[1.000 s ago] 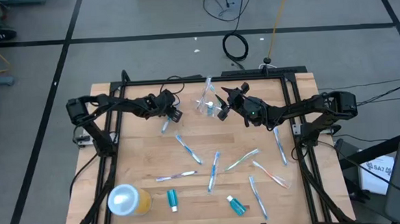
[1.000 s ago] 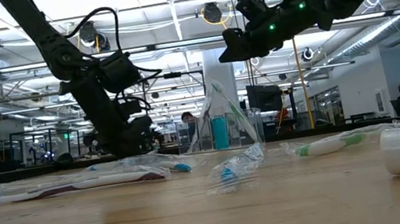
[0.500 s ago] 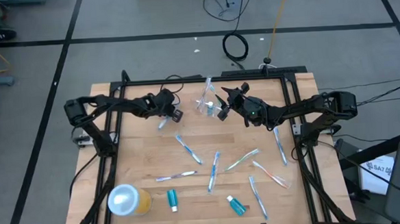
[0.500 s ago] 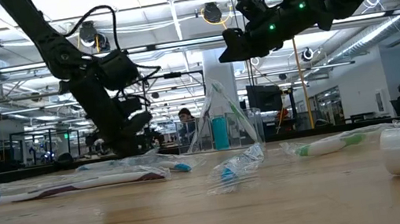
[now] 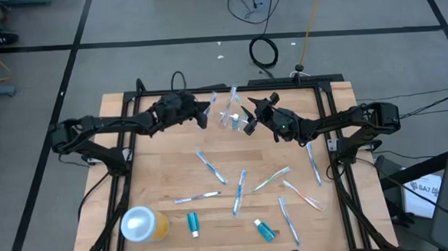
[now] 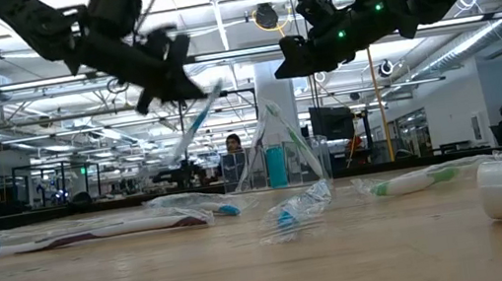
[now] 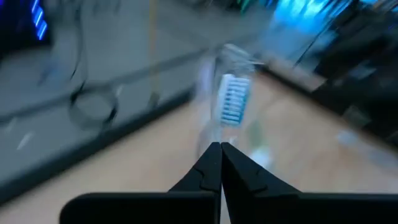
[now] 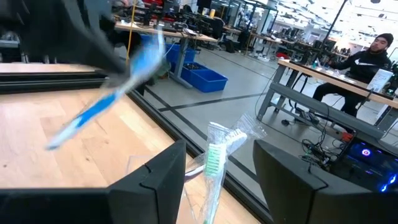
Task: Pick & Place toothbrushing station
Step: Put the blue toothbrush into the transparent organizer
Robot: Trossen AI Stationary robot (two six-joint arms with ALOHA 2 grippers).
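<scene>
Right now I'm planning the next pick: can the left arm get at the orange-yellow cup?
Probably not yet: the left gripper is shut on a toothbrush near the clear cup; the orange-yellow cup lies unobstructed at the table's opposite edge.

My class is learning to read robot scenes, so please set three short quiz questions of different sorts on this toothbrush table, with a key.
1. True or false: the left gripper is shut on a toothbrush lifted off the table.
2. Which gripper hovers open by the clear cup? A left, B right.
3. Fill in: the orange-yellow cup lies near the table's front ____ corner in the high view.

Key: 1 true. 2 B. 3 left.
</scene>
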